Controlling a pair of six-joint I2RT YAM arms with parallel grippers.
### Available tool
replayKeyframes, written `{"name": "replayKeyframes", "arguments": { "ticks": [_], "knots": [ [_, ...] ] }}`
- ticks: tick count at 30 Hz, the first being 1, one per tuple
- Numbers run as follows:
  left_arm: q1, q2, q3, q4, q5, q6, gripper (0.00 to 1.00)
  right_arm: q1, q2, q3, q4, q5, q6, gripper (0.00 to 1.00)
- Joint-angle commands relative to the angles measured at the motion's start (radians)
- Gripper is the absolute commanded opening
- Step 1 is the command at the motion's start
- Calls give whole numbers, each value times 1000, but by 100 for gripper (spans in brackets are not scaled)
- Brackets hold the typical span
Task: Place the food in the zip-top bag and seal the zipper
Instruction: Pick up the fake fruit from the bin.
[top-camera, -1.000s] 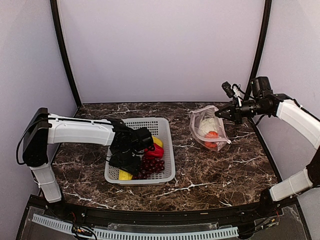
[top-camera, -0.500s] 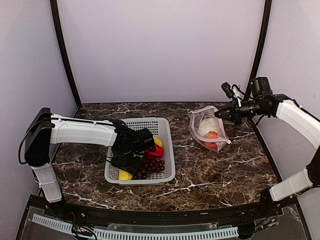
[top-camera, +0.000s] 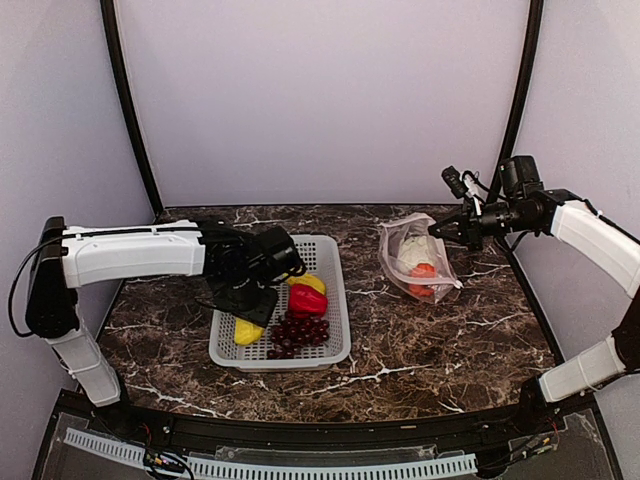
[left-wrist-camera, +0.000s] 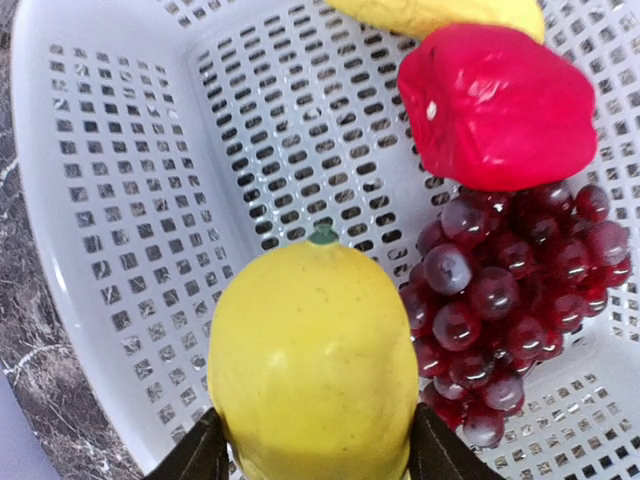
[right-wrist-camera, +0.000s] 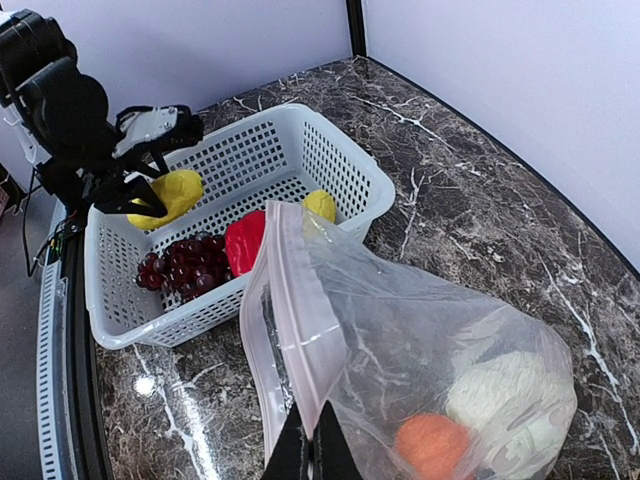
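My left gripper (left-wrist-camera: 312, 452) is shut on a yellow piece (left-wrist-camera: 312, 370) with a small green stem and holds it just above the basket floor. From above, that piece (top-camera: 247, 331) hangs under the left gripper (top-camera: 250, 315). Still in the basket lie a red pepper (top-camera: 307, 298), a dark red grape bunch (top-camera: 298, 335) and another yellow piece (top-camera: 308, 283). My right gripper (right-wrist-camera: 318, 450) is shut on the whitish-pink zipper (right-wrist-camera: 300, 310) and holds the zip-top bag (top-camera: 415, 255) up with its mouth open towards the basket. Inside it are a cauliflower (right-wrist-camera: 505, 395) and an orange tomato (right-wrist-camera: 432, 445).
The grey-white perforated basket (top-camera: 338, 300) stands left of centre on the dark marble table (top-camera: 420, 360). Black frame posts (top-camera: 520, 90) rise at the back corners, with pale walls close on both sides.
The left arm has risen and drawn back a little, lifting the yellow piece off the basket's near-left corner. The right arm and the bag have not moved.
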Motion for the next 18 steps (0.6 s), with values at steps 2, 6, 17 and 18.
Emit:
{"name": "replayKeyframes", "arguments": {
  "ticks": [2, 6, 17, 18],
  "knots": [
    [6, -106, 53, 1, -74, 48, 46, 7, 12, -17, 28, 5, 1, 0],
    [5, -158, 51, 135, -55, 116, 42, 7, 14, -6, 26, 25, 14, 0],
    [-84, -257, 111, 558, 94, 458, 40, 18, 68, 201, -199, 94, -4, 0],
    [-99, -262, 103, 654, 102, 482, 40, 21, 77, 226, -227, 101, -5, 0]
  ]
}}
